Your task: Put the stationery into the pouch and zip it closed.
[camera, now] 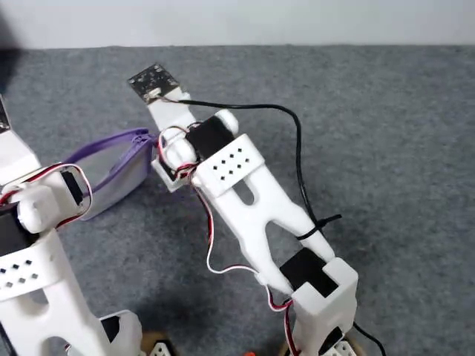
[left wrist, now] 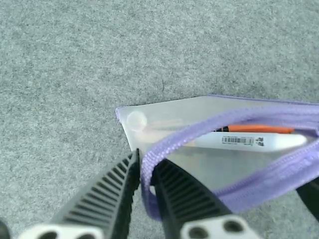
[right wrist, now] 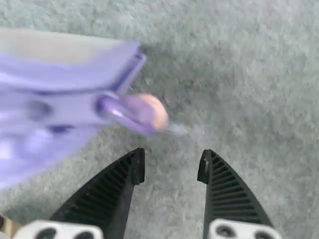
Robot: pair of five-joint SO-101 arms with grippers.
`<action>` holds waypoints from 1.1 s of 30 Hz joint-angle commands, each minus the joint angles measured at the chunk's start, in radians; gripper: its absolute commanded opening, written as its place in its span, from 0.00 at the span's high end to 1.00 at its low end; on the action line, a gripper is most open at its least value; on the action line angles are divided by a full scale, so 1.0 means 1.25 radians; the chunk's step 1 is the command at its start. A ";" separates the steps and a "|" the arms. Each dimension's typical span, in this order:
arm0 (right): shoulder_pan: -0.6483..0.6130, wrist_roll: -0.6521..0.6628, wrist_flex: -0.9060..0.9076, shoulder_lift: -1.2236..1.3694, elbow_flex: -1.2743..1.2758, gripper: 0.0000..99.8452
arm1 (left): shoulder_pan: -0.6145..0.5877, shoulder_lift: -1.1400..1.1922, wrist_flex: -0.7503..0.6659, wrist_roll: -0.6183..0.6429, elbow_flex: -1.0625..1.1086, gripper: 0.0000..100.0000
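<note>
While the left gripper (left wrist: 145, 167) pinches the pouch (left wrist: 169, 112) rim well above the table (left wrist: 75, 59), pens (left wrist: 259, 141) inside, the right gripper (right wrist: 171, 166), jaws apart, should close squarely on the zip pull (right wrist: 142, 112) and draw straight along

Robotics lab bench: grey felt-like mat (camera: 386, 133), plain white wall (camera: 237, 22), white plastic arms (camera: 252, 200) with exposed wiring (camera: 299, 148).

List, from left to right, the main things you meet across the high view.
left arm → pouch → right arm
</note>
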 commanded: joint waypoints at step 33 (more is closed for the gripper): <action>0.037 0.070 0.028 -0.155 -0.006 0.99 | 0.007 -0.007 0.010 0.004 -0.004 0.99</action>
